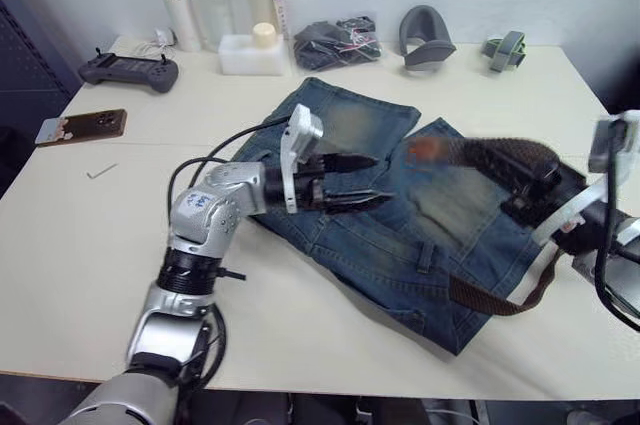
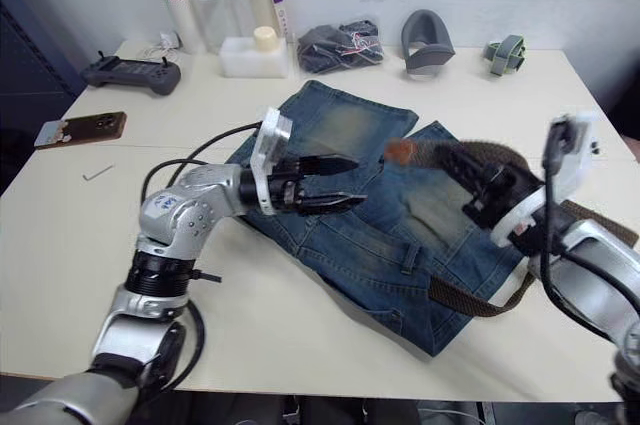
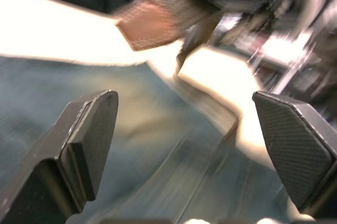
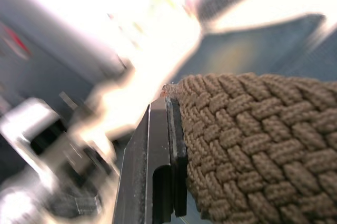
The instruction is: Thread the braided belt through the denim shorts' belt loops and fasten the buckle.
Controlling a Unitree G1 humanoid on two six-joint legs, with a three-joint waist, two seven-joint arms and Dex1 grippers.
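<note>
Braided belt [image 4: 253, 145] pinched in right gripper [image 2: 492, 197], tip raised over denim shorts [image 1: 400, 215] on table [image 1: 120, 245]. Left gripper [image 1: 360, 181] hovers, 2 fingers spread. Apparently no belt loops threaded; buckle unfastened.

A: How is the light looking on the worktop [image 1: 330, 345]?

B: Bright and even, seeming to come from overhead. Only soft, short shadows are showing under the denim shorts [image 1: 400, 215] and the arms.

A: Anything smearing?

B: The braided belt [image 1: 500, 157] is blurring near its raised tip, and the right gripper [image 2: 478, 195] is smearing with it. The left gripper [image 1: 372, 181] is looking crisp.

A: And the wrist cameras?

B: Both are blowing out to white in the background. In the left wrist view the denim is streaking; in the right wrist view the belt's weave is staying sharp while everything behind it is melting out of focus.
</note>
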